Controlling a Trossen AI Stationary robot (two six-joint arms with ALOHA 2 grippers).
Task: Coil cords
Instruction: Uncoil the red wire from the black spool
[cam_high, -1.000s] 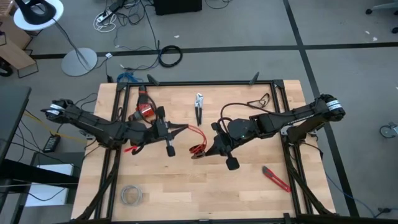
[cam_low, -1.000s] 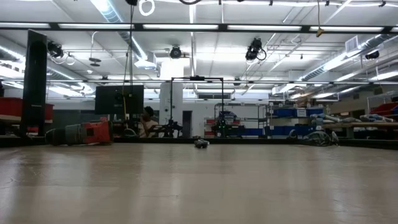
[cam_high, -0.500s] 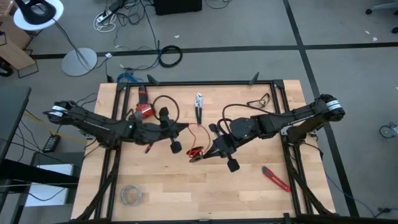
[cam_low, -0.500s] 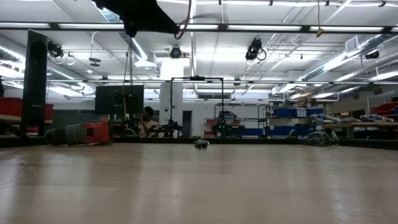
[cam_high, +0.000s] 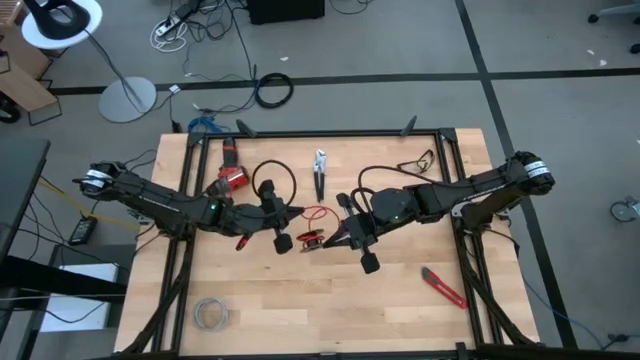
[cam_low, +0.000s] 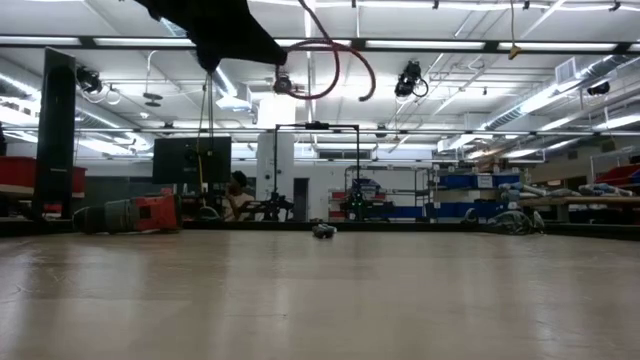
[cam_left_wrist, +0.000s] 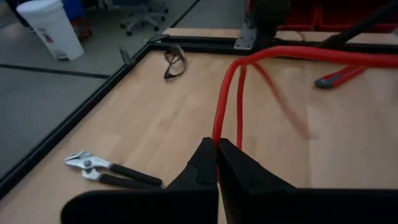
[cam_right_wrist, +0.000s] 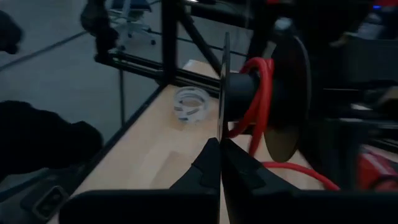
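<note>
Since the earlier frame the left gripper (cam_high: 297, 212) is seen lowered, and the red cord (cam_high: 313, 214) between the grippers is drawn into a tighter loop.

The left gripper is being kept pinched tight on the cord, which is rising straight out from between its fingertips in its wrist view (cam_left_wrist: 225, 93). The right gripper is likewise clamped, on the thin flange of a small spool (cam_right_wrist: 249, 93) around which the cord is being wound.

The cord is judged light, limp and somewhat springy, likely to slip off the spool if tension is lost; it is best held close to the spool.

Its look: very thin, bright red, glossy, arcing freely above the desk (cam_high: 330, 300) between the two grippers.
</note>
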